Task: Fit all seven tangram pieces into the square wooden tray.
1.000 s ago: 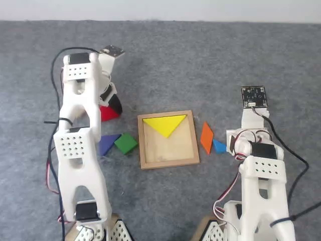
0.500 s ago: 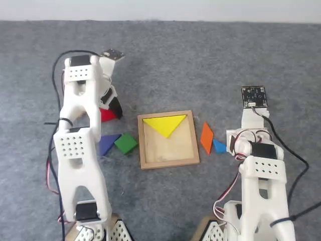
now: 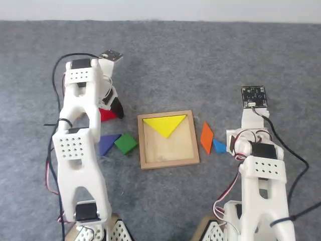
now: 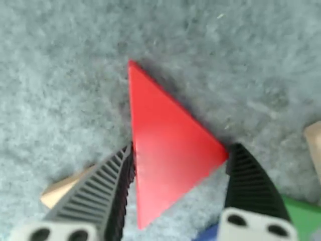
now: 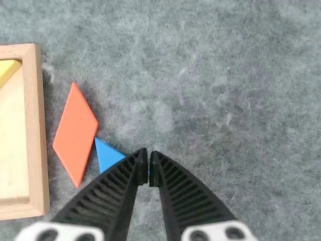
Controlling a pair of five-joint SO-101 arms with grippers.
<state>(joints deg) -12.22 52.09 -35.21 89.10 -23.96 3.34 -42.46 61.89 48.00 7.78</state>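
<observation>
Claws first, since we always get asked: our left claw (image 4: 181, 152) is clamped on the red triangle (image 4: 163, 145), with one finger against a straight edge and the other on the opposite corner. That's out on the grey tabletop (image 3: 210, 65), off to the left of the square wooden tray (image 3: 169, 162). The piece is lying flat. The tray has the yellow triangle (image 3: 164, 123) sitting along its far rim, tip pointing toward the middle. Just beside the tray's left rim we've got the green square (image 3: 125, 143) touching the indigo triangle (image 3: 107, 144). On the other side, the orange parallelogram (image 5: 75, 133) lies near the right rim with the small blue triangle (image 5: 107, 154) touching it. Our right claw (image 5: 149, 154) is pinched closed on nothing, tips right over that blue triangle's corner.
</observation>
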